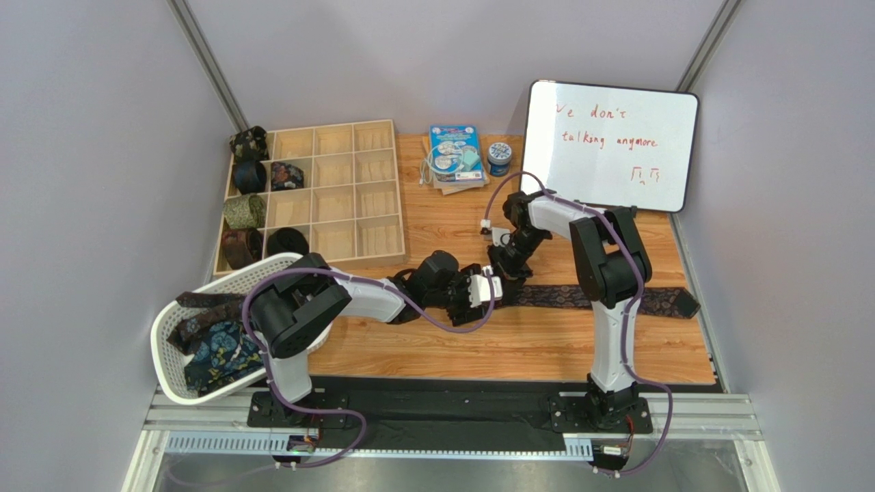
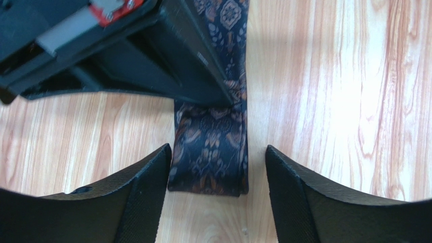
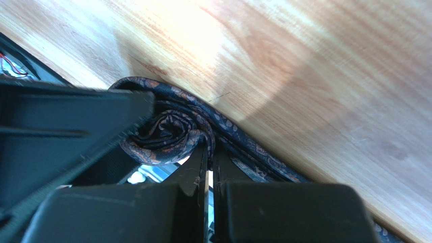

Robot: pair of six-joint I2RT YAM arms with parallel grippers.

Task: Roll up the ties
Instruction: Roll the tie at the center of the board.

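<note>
Tie (image 1: pixel 606 298): flat on desk (image 1: pixel 493 354), centre right of top view; left end wound into small coil (image 3: pixel 167 132).
Right tool (image 3: pixel 208 147): fingers together, tips against the coil.
Left tool (image 2: pixel 217 149): fingers apart, one either side of the tie's end.
Other ties (image 1: pixel 246 210): rolled, in wooden tray (image 1: pixel 334 205), upper left; loose in white basket (image 1: pixel 164 354), lower left.

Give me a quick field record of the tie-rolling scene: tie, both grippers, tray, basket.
tie: dark patterned, lying across the table, one end coiled
left gripper: open, straddling the tie's folded end
right gripper: shut on the tie at the coil
wooden tray: rolled ties in left compartments
basket: loose ties inside
</note>
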